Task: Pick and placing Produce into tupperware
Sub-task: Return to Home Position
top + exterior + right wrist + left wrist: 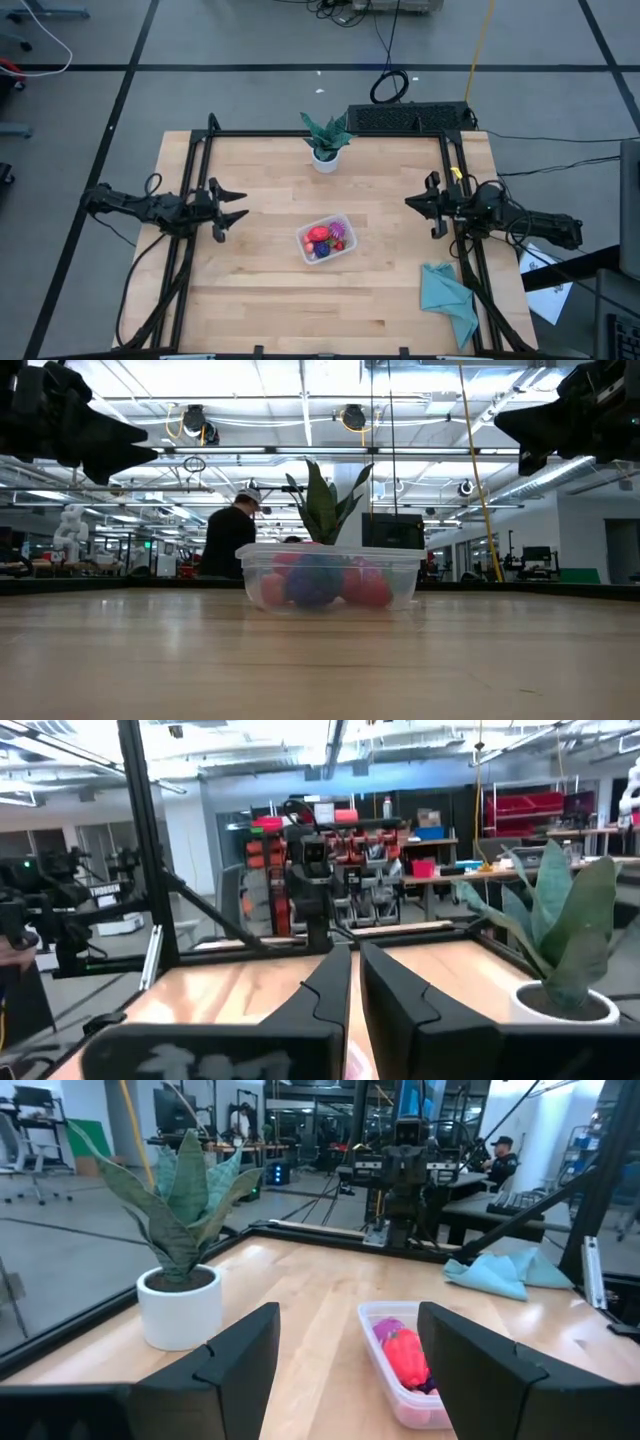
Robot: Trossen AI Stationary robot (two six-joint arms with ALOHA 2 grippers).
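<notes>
With the clear rectangular plastic container [326, 240] as dial centre in the high view, the bare light wooden tabletop [260, 300] lies open from 5 to 8 o'clock. A green-leaved plant in a white pot [325, 152] stands at 12, and a crumpled teal cloth [447, 297] lies at 4. The left gripper [243, 203], fingers spread, hangs near 9. The right gripper [408, 203], fingers nearly together, hangs near 3. Both are above the wood. Black frame rails [270, 133] edge the table.

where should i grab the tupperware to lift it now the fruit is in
Probably come from straight above and pinch the rim of the tupperware, one finger inside, one outside. It stands upright and open, and the produce is heaped toward the middle.
</notes>
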